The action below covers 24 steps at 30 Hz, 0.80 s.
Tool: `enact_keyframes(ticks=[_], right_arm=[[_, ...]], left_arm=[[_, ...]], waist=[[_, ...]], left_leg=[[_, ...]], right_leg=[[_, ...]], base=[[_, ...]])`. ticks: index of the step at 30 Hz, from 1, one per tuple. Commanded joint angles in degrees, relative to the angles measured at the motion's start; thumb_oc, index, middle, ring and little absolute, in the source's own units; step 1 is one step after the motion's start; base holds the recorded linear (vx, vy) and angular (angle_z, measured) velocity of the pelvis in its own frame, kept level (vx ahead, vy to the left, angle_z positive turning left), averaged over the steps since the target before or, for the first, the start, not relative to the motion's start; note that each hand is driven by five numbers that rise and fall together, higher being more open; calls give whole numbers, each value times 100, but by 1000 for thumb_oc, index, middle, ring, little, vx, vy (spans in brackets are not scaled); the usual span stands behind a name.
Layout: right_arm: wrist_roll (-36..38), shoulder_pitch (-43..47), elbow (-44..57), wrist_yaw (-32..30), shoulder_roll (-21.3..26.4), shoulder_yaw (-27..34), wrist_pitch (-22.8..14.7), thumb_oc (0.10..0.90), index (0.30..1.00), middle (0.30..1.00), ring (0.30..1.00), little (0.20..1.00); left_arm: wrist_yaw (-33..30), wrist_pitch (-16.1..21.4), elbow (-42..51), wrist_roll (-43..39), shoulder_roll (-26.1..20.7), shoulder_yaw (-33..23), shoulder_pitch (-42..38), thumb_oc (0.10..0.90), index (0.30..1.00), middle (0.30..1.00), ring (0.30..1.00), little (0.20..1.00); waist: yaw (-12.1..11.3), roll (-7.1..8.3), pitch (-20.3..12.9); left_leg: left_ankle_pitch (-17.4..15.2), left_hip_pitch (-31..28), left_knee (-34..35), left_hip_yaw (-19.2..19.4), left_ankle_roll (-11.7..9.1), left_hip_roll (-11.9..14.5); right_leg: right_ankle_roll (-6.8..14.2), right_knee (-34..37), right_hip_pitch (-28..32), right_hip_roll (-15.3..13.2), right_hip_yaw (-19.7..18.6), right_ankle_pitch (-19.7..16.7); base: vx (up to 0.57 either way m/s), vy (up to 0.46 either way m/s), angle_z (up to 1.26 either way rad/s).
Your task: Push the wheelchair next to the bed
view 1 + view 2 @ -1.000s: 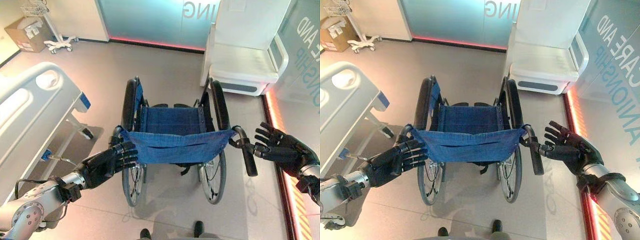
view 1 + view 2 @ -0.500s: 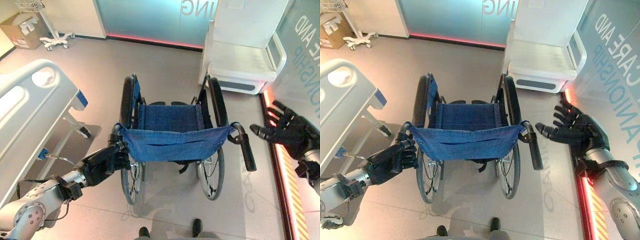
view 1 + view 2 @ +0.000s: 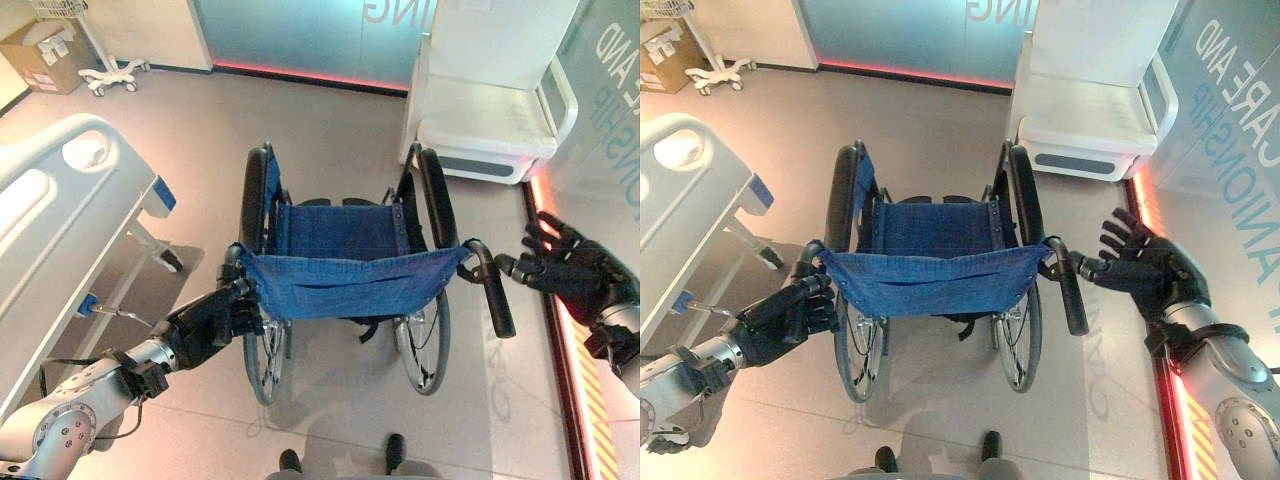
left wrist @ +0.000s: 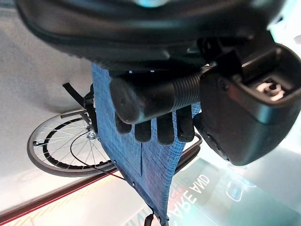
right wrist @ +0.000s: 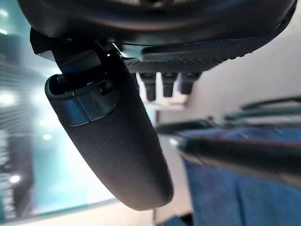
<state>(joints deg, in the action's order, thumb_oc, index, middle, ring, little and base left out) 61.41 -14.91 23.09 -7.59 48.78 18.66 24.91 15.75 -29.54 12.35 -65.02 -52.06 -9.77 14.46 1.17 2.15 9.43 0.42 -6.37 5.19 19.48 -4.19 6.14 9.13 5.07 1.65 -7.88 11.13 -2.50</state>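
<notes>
Left hand (image 3: pixel 205 322) curls round the ribbed push handle (image 4: pixel 155 96) of the wheelchair (image 3: pixel 345 270); right hand (image 3: pixel 560 272) spread, empty.

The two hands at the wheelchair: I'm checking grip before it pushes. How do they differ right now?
The left hand is curled round the wheelchair's left push handle; the right hand is spread open. The left hand grips its handle, while the right hand sits beside the right push handle, not wrapped round it. Both are at handle height behind the wheelchair.
</notes>
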Motion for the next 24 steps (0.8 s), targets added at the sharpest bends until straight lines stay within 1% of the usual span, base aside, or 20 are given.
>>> enact_keyframes(ticks=[1,5,6,8,9,10,13,17,24], right_arm=[[130,426,408,305,194,66,-322,800,900,900,900,900],[161,472,338,469,182,-80,-65,800,900,900,900,900],[136,461,318,550,173,-150,61,800,900,900,900,900],[77,412,317,627,172,-201,145,800,900,900,900,900],[74,356,279,661,142,-260,300,800,900,900,900,900],[93,336,211,640,121,-331,436,800,900,900,900,900],[-7,321,-47,600,63,-495,592,800,900,900,900,900],[-139,397,-295,542,75,-556,660,800,900,900,900,900],[-123,780,-617,427,298,-684,730,800,900,900,900,900]], left_arm=[[335,709,466,-253,20,-187,-833,400,300,300,300,300],[388,716,405,-206,65,-154,-846,400,300,300,300,300],[390,707,404,-193,75,-138,-844,400,300,300,300,300],[399,698,421,-206,55,-141,-817,400,300,300,300,300],[427,714,414,-170,74,-117,-800,400,300,300,300,300],[435,729,401,-154,90,-91,-802,400,300,300,300,300],[404,726,419,-150,122,-34,-799,400,300,300,300,300],[377,701,387,-145,114,34,-866,400,300,300,300,300],[350,664,239,-178,42,176,-1076,400,300,300,300,300]], waist=[[102,-165,-186],[75,-153,-176],[67,-153,-172],[62,-154,-168],[61,-153,-169],[53,-152,-165],[24,-152,-159],[-1,-142,-151],[-58,-128,-106]], left_leg=[[12,1,-117,-49,-14,146],[20,18,-120,-83,-21,136],[24,17,-120,-94,-23,134],[28,15,-120,-100,-23,132],[28,18,-124,-107,-24,133],[32,21,-128,-114,-25,136],[40,12,-123,-146,-27,135],[47,12,-120,-175,-37,133],[65,29,-118,-252,-58,124]], right_leg=[[55,-554,201,-170,219,366],[60,-557,197,-179,253,360],[61,-557,202,-183,261,359],[62,-559,206,-187,270,358],[55,-561,205,-191,275,362],[54,-567,207,-195,287,363],[46,-560,232,-193,313,366],[50,-550,251,-192,343,355],[50,-575,252,-191,391,352]], base=[[0,0,0],[0,0,0],[0,0,0],[0,0,0],[0,0,0],[0,0,0],[0,0,0],[0,0,0],[0,0,0]])
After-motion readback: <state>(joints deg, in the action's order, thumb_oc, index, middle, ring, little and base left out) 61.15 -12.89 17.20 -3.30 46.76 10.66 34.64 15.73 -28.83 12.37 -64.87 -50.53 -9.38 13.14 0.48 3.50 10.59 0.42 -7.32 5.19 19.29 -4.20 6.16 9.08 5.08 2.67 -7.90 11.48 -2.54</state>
